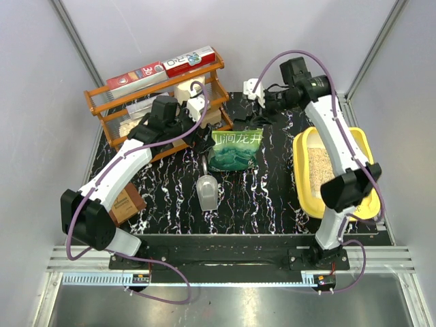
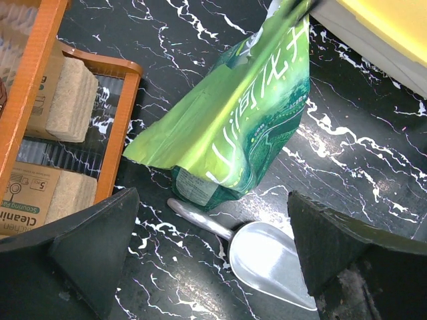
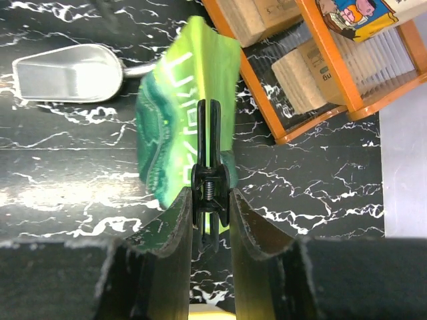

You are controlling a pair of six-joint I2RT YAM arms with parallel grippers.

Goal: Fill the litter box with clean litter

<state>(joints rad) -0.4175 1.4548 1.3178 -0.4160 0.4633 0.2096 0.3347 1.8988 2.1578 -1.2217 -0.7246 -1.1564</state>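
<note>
Litter box (image 1: 301, 184): yellow tray, R end of table; R arm's forearm crosses above it.
Box contents: clean litter (image 1: 316, 167), pale beige granules on the floor strip in view; rest hidden by arm. Judged part-filled, more to add.
Pouch (image 1: 235, 150): green w/ white characters, L of litter box, bare table btwn. Top edge up; contents not visible. Can't tell if base rests on table.
Clip (image 3: 210, 133): black spring clip off pouch, above its top edge; mouth looks sealed.
R gripper (image 3: 210, 193): reaches L from over litter box; fingers clamped on clip, not on pouch film.
L gripper (image 2: 212, 200): beyond pouch, further L of litter box; fingers spread wide, holds nothing, aimed at pouch lower half.
Scoop (image 1: 207, 193): grey, empty, flat on table L of litter box, nearer arm bases than pouch; handle end meets pouch base.
Rack (image 2: 121, 127): orange, far L of litter box, back of table. Holds tan blocks in card sleeves; cartons on top.
Risk 1: pouch unsupported → pouch drags or tips. Cause: L gripper not yet on it.
Risk 2: clip slips from R gripper → clip drops, may knock scoop.
Risk 3: mouth opens short of litter box → granules spill on table.
Risk 4: pouch tilted w/ mouth still shut → no flow.
</note>
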